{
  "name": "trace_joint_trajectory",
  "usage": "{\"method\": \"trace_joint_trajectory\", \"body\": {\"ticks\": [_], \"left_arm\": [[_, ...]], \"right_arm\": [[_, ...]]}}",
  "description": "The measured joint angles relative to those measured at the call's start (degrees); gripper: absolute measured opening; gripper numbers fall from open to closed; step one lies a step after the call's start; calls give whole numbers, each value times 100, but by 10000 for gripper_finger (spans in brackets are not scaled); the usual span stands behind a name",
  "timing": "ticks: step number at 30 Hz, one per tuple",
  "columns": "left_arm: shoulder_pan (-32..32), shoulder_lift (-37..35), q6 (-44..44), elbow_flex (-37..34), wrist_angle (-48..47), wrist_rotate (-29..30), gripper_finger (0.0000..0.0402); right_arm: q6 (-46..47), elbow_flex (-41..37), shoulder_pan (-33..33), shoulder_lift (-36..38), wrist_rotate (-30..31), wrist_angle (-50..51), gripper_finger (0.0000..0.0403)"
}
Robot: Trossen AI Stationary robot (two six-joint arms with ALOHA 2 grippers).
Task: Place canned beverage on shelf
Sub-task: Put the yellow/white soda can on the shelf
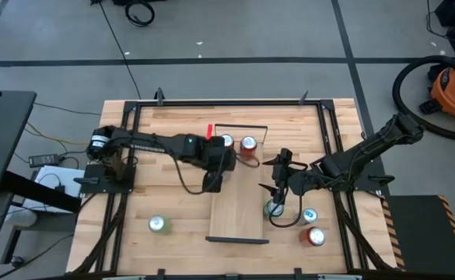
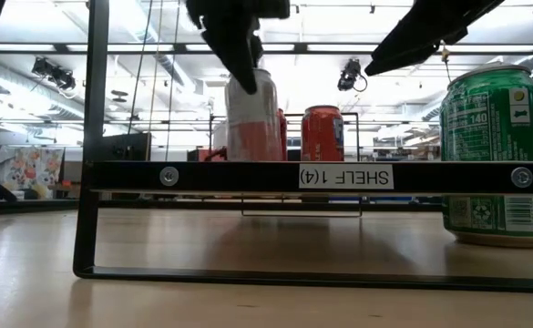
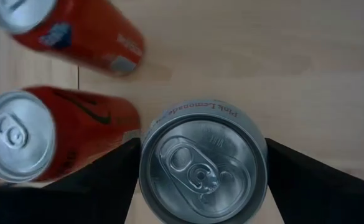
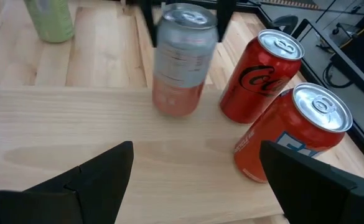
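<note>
Silver-and-pink lemonade can (image 3: 203, 165) upright on shelf (image 1: 237, 210), between left gripper (image 3: 201, 180) fingers, contact unclear.

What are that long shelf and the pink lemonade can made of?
The shelf looks like pale, smooth wood with visible grain; its end rail seems black-painted metal. The pink lemonade can appears aluminium, judging by its brushed silver lid and pull tab.

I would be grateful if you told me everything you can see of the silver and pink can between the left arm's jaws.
The pink lemonade can is a slim aluminium can, silver on top and fading to pink below, its pull tab unopened. It stands about upright on the shelf of light wood, at its far end beside two red cans. The left gripper reaches down over it, a dark jaw at each side; whether they press it cannot be told.
</note>
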State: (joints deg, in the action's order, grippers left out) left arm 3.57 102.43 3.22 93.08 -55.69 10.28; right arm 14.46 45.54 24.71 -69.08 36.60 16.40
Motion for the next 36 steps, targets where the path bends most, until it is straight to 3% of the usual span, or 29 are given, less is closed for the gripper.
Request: {"method": "trace_joint_trajectory", "body": {"ticks": [9, 17, 26, 36], "left_arm": [[-246, 0, -732, 0, 190, -92, 322], [-80, 0, -712, 0, 185, -96, 325], [-6, -20, -657, 9, 181, 202, 377], [-6, -20, -300, 9, 167, 213, 377]], "right_arm": [[-4, 0, 24, -2, -3, 35, 360], [-7, 0, 26, -2, -4, 11, 360], [-4, 0, 85, -2, -19, -4, 360], [-59, 0, 79, -2, -7, -20, 360]]}}
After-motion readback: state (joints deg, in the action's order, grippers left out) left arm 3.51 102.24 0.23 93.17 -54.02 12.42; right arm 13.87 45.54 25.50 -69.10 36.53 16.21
